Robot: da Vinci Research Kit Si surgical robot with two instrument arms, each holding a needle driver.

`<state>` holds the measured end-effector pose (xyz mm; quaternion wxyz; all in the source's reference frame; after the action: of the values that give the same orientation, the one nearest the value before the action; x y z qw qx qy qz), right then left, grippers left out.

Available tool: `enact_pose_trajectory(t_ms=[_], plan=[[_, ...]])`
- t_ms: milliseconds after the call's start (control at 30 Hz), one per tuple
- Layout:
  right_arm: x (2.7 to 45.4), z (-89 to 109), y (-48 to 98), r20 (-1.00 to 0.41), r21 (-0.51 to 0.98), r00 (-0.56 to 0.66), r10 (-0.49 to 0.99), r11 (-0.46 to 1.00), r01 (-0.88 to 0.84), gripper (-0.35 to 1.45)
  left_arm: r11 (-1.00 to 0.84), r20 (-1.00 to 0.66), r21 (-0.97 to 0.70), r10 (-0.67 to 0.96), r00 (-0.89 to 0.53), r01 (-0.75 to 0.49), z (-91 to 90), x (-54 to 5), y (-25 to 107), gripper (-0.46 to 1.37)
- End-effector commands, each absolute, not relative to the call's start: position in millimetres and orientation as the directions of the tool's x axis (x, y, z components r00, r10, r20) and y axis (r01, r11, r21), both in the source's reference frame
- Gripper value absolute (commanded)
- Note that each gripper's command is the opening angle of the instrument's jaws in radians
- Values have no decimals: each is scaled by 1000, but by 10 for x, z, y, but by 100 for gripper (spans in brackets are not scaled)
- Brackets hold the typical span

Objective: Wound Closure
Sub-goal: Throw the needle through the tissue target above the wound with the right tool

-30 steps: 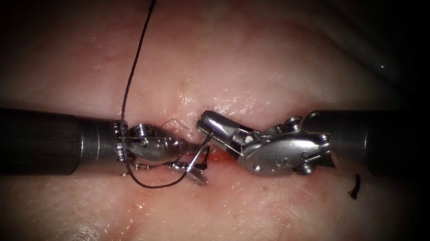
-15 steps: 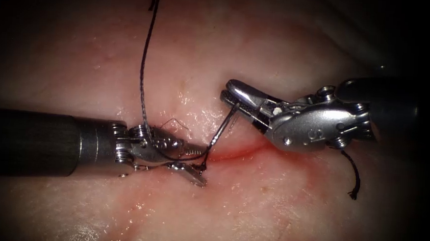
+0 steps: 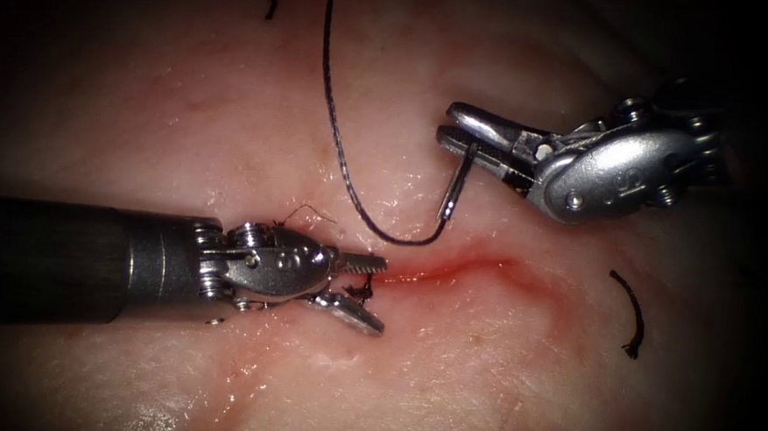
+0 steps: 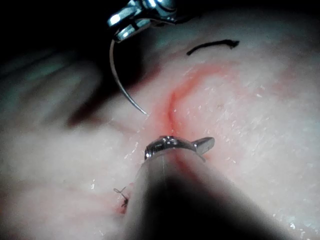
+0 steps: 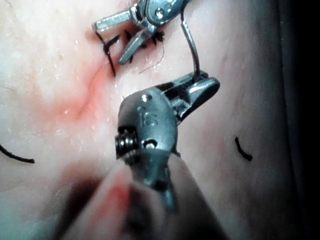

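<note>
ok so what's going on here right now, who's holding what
The right tool has its jaws shut on the curved needle near one end. The needle hangs free above the tissue, not in it, just above the cut, with the thread trailing from its lower end up and away. Over the last second this tool has lifted the needle up and to the right, away from the left tool. The left tool sits at the cut's left end, jaws open, holding nothing.

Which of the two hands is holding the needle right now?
The right hand, above the cut, is shut on the needle, which hangs clear of the tissue. The left hand is open at the cut, holding nothing.
</note>
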<state>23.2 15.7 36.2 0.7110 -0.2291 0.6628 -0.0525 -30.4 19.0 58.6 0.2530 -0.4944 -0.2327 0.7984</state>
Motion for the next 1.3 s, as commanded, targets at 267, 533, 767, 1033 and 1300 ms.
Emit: enact_pose_trajectory(t_ms=[267,533,767,1033,1300], plan=[[218,365,165,-951,-307,31,-308,924,-227,-35,-806,-716,-567,583,-383,-167,563,-324,187,53],[220,387,167,-950,-304,-13,-313,933,-194,-35,-820,-729,-545,566,-385,-173,591,-338,174,11],[228,404,163,-949,-310,-4,-316,934,-177,-35,-815,-723,-548,575,-383,-189,617,-345,160,-9],[238,402,160,-937,-345,-2,-351,921,-180,-35,-804,-712,-561,591,-379,-199,621,-346,156,-35],[237,407,153,-905,-422,12,-426,893,-155,-35,-802,-710,-561,594,-379,-207,629,-346,140,-35]])
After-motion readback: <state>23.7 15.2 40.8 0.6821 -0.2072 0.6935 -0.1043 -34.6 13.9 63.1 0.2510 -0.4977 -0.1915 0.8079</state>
